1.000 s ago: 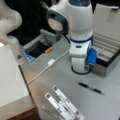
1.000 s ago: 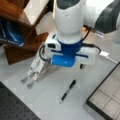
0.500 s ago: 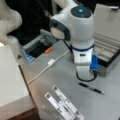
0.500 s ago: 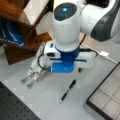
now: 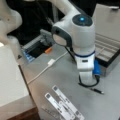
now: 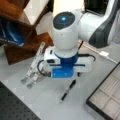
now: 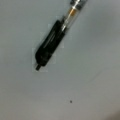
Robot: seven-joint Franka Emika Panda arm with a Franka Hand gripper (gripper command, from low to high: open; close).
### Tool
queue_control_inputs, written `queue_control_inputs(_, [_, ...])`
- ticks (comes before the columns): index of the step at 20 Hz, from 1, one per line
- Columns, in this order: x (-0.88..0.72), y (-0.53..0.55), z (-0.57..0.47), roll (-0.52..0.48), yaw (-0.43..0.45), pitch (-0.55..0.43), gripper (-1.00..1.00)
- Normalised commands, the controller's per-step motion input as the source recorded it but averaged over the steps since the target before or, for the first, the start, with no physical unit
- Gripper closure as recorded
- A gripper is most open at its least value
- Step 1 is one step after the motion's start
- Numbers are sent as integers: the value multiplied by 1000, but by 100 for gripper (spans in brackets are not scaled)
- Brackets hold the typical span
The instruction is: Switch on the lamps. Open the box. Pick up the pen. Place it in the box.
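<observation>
Box is already sitting open, lid up, grey compartments showing in both front views. Step in hand, as I read it: picking up the pen. Gripper is hanging low over the pen, which is lying flat on the tabletop, apart from the box. In the wrist view the pen is running diagonally, off-centre toward the top. The fingers are standing fully open. White strips and a white cable are lying near, neither blocking the pen. Lamps: can't confirm state.
</observation>
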Motion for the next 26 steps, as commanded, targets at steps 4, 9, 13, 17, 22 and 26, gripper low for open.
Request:
queue_control_inputs(4, [164, -11, -135, 65, 92, -42, -100])
queue_control_inputs(9, [139, -10, -155, 64, 120, -14, -100])
queue_control_inputs(13, [105, -14, -140, 43, 165, 4, -100])
queue_control_inputs(17, [99, -15, -167, 37, 160, 21, -100])
queue_control_inputs(22, [109, -16, -129, -10, 166, 60, -100])
queue_control_inputs(26, [156, -26, -114, -31, 218, 40, -100])
